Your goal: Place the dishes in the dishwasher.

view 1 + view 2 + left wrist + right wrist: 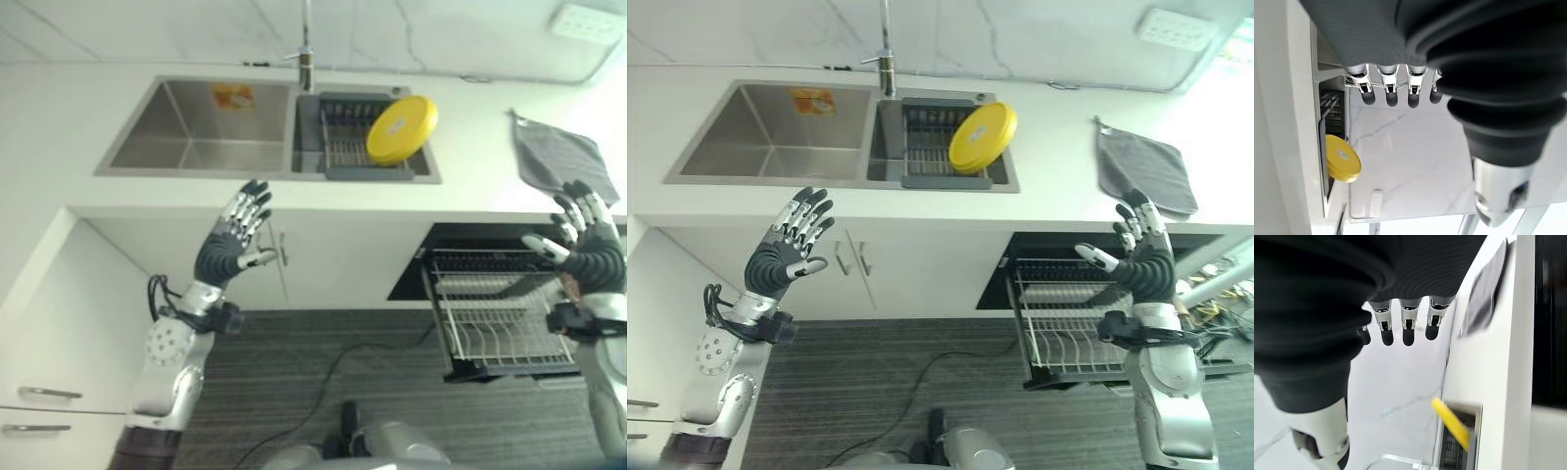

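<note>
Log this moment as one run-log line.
left hand: open, raised, empty | right hand: open, raised, empty | yellow plate: leaning in sink rack | dishwasher rack: pulled out, no dishes seen

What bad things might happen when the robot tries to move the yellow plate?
The yellow plate leans tilted in the sink rack, so it might slip when grabbed. Both hands, left hand and right hand, are open and far from it. The dishwasher rack sticks out low, so the carried plate might bump its rim.
</note>
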{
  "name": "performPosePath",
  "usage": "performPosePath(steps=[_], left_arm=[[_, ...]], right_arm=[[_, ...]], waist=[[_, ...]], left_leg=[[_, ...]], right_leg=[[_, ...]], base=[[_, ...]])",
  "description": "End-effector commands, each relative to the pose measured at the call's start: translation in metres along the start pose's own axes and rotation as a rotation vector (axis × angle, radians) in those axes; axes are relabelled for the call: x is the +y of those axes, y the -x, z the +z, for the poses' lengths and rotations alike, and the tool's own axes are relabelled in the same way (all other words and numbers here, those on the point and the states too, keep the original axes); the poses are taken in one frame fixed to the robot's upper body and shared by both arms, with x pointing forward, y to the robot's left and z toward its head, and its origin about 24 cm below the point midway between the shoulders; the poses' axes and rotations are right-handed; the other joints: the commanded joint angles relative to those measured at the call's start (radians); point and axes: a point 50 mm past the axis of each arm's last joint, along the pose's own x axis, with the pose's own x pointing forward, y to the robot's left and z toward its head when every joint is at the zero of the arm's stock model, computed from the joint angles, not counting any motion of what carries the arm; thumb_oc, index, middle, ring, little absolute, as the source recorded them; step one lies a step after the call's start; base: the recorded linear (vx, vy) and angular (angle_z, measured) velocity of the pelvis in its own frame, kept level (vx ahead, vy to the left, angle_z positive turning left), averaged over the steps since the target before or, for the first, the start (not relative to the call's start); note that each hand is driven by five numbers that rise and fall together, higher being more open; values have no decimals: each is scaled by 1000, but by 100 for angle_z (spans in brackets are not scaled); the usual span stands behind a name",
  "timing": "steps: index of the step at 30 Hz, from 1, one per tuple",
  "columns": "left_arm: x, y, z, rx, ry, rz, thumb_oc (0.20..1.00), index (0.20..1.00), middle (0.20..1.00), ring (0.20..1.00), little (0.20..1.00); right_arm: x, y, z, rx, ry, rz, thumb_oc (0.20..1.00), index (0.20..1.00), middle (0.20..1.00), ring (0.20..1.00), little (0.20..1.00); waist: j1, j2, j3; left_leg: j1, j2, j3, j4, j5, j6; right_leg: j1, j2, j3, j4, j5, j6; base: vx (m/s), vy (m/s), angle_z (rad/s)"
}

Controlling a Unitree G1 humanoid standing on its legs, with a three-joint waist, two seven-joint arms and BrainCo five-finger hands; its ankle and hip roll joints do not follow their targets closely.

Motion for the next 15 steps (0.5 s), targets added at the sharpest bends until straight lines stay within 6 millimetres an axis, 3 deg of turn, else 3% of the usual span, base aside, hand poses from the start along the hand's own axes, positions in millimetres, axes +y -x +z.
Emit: performPosePath(steps=[1, 10, 11, 15], left_arm=[[2, -11, 24, -151, 18, 13, 1000, 1000, 1000, 1000, 1000], [1, -8, 21, -132, 24, 25, 1000, 1000, 1000, 1000, 1000], [1, -8, 21, -135, 24, 25, 1000, 1000, 1000, 1000, 1000], [-2, -8, 22, -140, 19, 26, 1000, 1000, 1000, 1000, 1000]], right_arm=[[-5, -8, 26, -143, 31, -23, 1000, 1000, 1000, 1000, 1000], [-7, -1, 18, -102, 21, -13, 1000, 1000, 1000, 1000, 1000], [-7, -1, 18, -102, 24, -10, 1000, 1000, 1000, 1000, 1000], [-8, -3, 21, -115, 41, 7, 1000, 1000, 1000, 1000, 1000]], waist=[[-20, 42, -62], [-43, 46, -70], [-45, 40, -65], [-44, 14, -40]], left_leg=[[197, -6, 25, -268, 69, -1], [179, 3, 67, -148, 18, -18], [158, 9, 76, -85, 9, -28], [21, 61, 83, 209, 85, -85]], right_leg=[[77, -5, -53, 14, -78, 197], [110, -3, -49, -13, -112, 168], [111, -11, -54, -11, -114, 161], [121, -35, -65, -24, -107, 126]], base=[[58, -133, 41], [48, -110, -12], [16, -123, -2], [-5, -88, 6]])
